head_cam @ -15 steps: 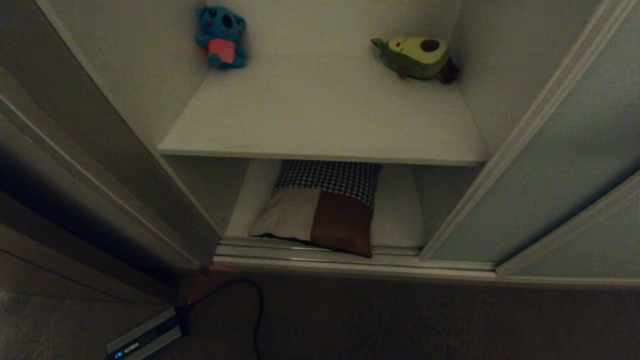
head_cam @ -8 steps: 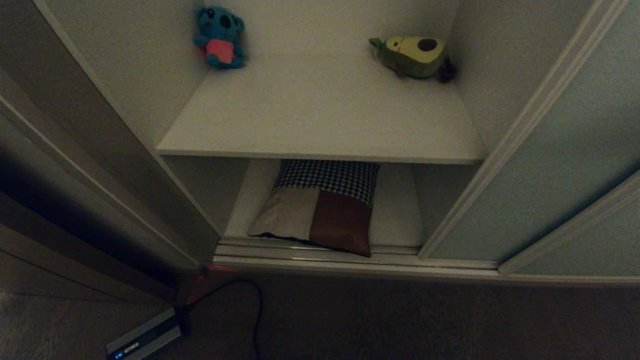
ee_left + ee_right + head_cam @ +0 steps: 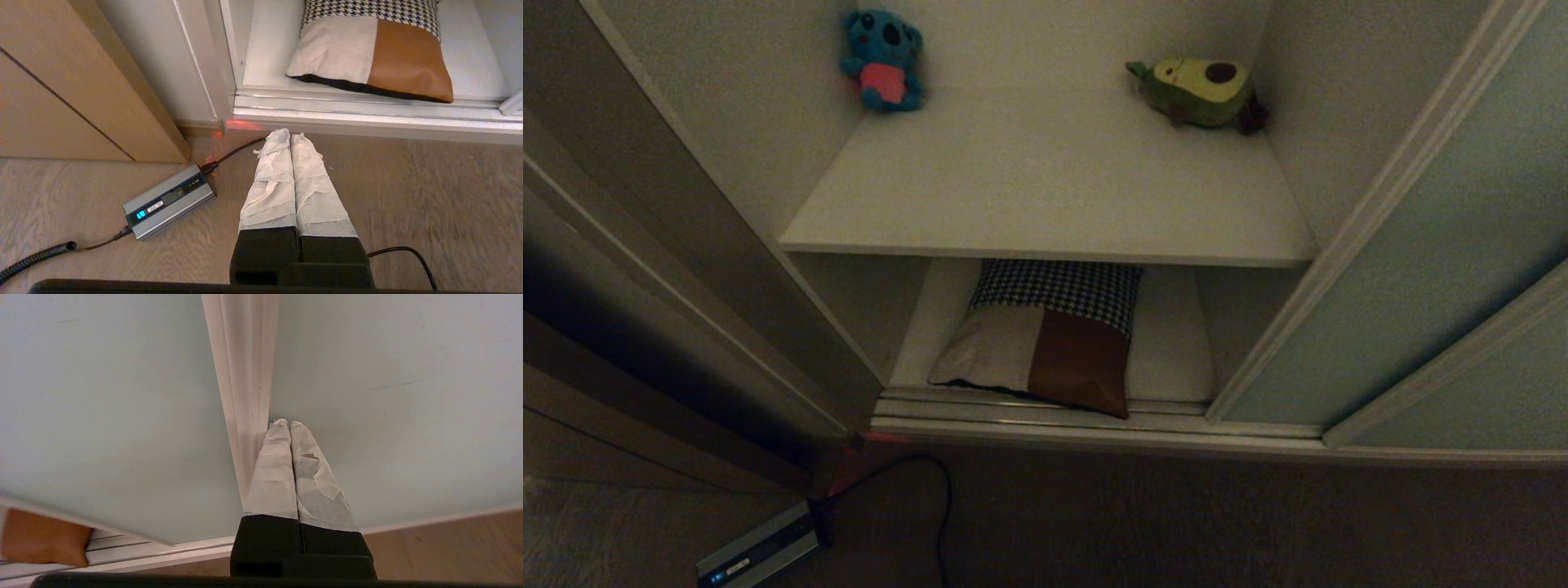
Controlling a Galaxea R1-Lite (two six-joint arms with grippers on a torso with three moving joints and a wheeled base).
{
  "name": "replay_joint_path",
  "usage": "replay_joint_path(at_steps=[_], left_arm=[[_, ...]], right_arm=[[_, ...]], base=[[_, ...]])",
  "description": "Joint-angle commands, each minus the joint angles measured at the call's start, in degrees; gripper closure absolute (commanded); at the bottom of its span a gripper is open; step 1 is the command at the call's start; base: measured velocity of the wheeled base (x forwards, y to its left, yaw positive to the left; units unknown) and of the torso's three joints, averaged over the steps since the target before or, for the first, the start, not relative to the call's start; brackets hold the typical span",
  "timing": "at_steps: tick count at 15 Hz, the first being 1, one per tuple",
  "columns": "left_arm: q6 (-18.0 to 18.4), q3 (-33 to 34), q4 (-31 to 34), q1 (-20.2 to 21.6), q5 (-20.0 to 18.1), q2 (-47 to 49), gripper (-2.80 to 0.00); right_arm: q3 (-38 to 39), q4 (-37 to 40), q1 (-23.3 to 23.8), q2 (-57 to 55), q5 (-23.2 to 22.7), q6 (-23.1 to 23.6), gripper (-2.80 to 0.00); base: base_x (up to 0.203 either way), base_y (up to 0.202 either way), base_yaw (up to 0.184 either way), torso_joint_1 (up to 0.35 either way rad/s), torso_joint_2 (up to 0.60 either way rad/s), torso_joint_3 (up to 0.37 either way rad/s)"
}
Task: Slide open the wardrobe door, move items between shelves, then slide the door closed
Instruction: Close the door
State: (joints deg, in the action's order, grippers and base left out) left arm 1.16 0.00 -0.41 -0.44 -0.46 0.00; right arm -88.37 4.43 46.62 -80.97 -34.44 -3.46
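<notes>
The sliding wardrobe door (image 3: 1421, 269) stands pushed to the right, leaving the compartment open. The patchwork cushion (image 3: 1045, 343) lies on the bottom shelf (image 3: 1168, 351), its rust corner reaching the floor track. The upper shelf (image 3: 1045, 180) holds only two plush toys. Neither arm shows in the head view. My right gripper (image 3: 288, 424) is shut and empty, its tips against the pale green door panel (image 3: 388, 396) right beside the light edge strip (image 3: 245, 375). My left gripper (image 3: 290, 136) is shut and empty, hanging over the floor in front of the track, short of the cushion (image 3: 372, 53).
A blue plush (image 3: 882, 59) sits at the upper shelf's back left and an avocado plush (image 3: 1196, 91) at its back right. A grey power adapter (image 3: 169, 202) with a black cable (image 3: 939, 506) lies on the wooden floor. The dark side frame (image 3: 645, 269) bounds the left.
The head view is nearly unchanged. The light strip at the far right has crept a little up and left. The cushion and the toys have stayed put.
</notes>
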Motion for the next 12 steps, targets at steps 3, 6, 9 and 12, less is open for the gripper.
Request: replay_joint_path(at_steps=[3, 6, 9, 12], left_arm=[[-0.01, 0.00, -0.02, 0.00, 0.02, 0.09, 0.00], [-0.01, 0.00, -0.02, 0.00, 0.02, 0.08, 0.00], [-0.01, 0.00, -0.02, 0.00, 0.02, 0.09, 0.00], [-0.01, 0.00, -0.02, 0.00, 0.02, 0.01, 0.00]], right_arm=[[4.35, -0.07, -6.16, 4.60, -0.30, 0.31, 0.00], [6.86, 0.45, -11.99, 7.99, -0.23, 0.39, 0.00], [10.48, 0.47, -18.92, 11.25, 2.06, 1.38, 0.00], [14.17, 0.68, -23.60, 14.98, 3.80, 3.77, 0.00]], base=[[0.000, 0.000, 0.000, 0.000, 0.00, 0.000], [0.000, 0.000, 0.000, 0.000, 0.00, 0.000], [0.000, 0.000, 0.000, 0.000, 0.00, 0.000], [0.000, 0.000, 0.000, 0.000, 0.00, 0.000]])
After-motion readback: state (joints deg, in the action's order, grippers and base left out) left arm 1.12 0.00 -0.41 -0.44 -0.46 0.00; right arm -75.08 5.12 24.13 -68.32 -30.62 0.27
